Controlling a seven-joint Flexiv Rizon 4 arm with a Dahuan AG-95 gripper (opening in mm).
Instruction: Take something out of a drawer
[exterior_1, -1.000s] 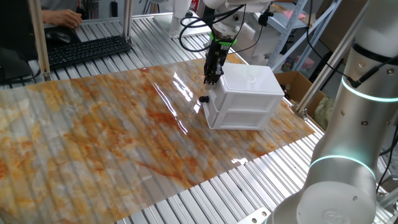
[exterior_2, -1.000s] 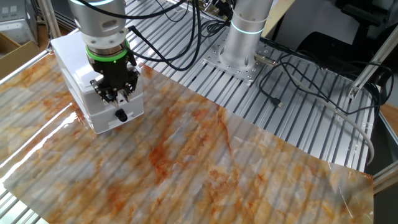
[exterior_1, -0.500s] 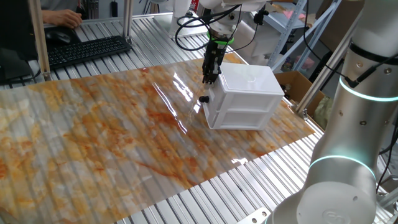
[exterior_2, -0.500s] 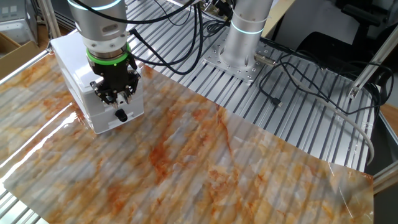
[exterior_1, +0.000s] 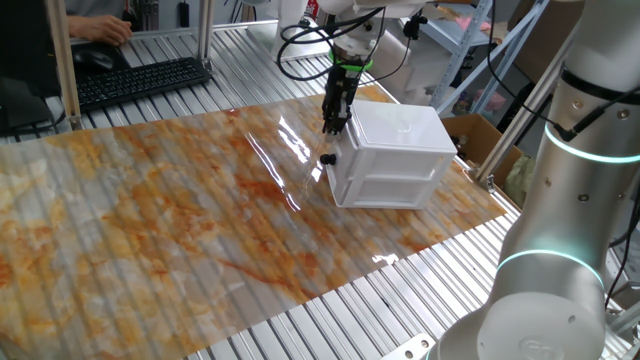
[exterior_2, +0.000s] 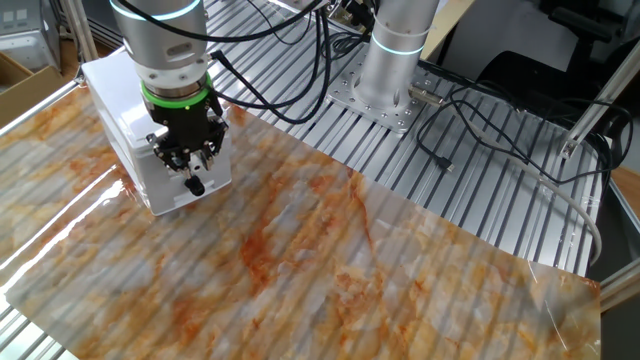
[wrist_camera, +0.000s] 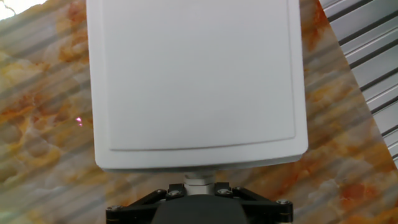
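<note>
Drawer (exterior_1: 390, 160) first: where is it?

– Top slot of the white cabinet (exterior_1: 400, 125), pushed fully in, at the far edge of the marbled sheet (exterior_1: 180, 220).

– Anything different from a second ago?

– Hardly. The gripper (exterior_1: 331, 124) hangs fingers-down at the cabinet's front face, as it did then, and the drawer has not slid out at all.

– Are the jaws gripping?

– They stand narrow, and the hand view shows a white stub (wrist_camera: 199, 182) right at them. Whether they pinch it, I cannot tell. A black knob (exterior_2: 195, 185) sits just below the fingertips.

– Meaning?

– By my reading, the pull has not begun, so opening and taking something out both remain.
</note>
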